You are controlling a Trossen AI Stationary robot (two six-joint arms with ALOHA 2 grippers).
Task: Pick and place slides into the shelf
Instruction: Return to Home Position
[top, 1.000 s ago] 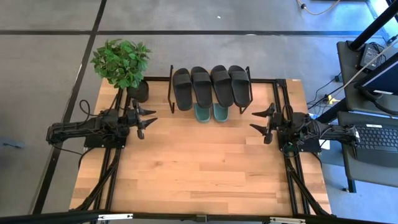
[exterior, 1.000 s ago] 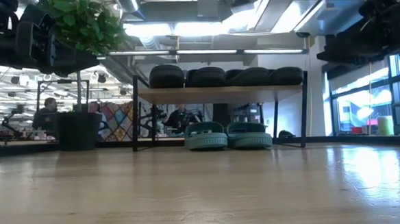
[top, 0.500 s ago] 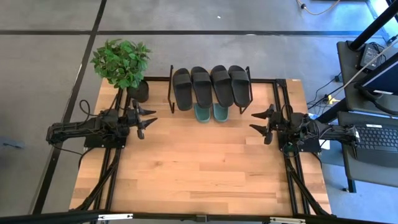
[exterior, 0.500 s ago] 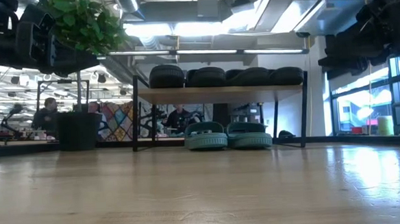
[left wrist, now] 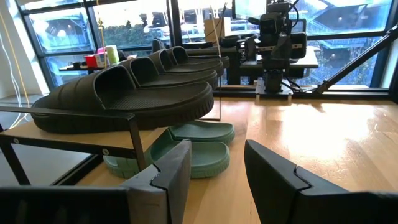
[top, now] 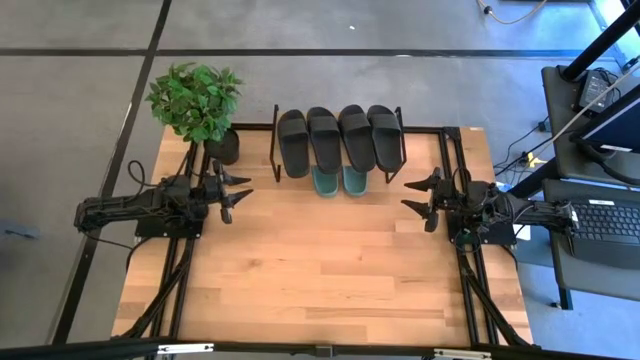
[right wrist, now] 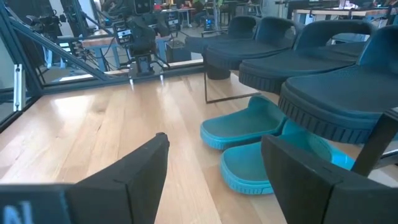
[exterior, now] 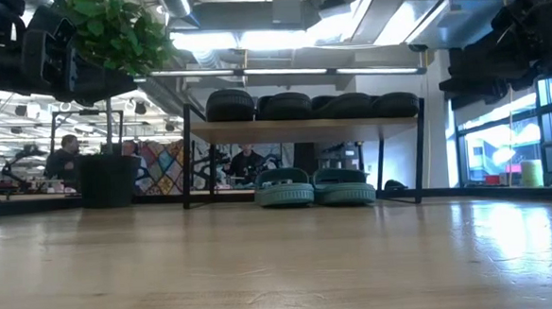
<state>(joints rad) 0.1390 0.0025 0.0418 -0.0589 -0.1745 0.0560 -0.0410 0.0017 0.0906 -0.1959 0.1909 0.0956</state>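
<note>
Several black slides (top: 337, 139) lie side by side on the shelf's (exterior: 303, 127) wooden top board, soles down. The green pair (top: 340, 181) rests on the tabletop under that board, also seen in the low view (exterior: 314, 187) and the left wrist view (left wrist: 186, 149). My left gripper (top: 240, 196) hovers open at the table's left side, left of the shelf. My right gripper (top: 419, 202) hovers open at the table's right side, right of the shelf. Neither holds anything.
A potted plant (top: 197, 103) stands at the far left corner, beside the shelf. The wooden tabletop (top: 330, 270) stretches from the shelf to the near edge. A desk with a keyboard (top: 608, 222) stands off the table's right side. People sit in the room behind (exterior: 66, 158).
My right gripper has drawn slightly downward in the low view; otherwise nothing has moved.
</note>
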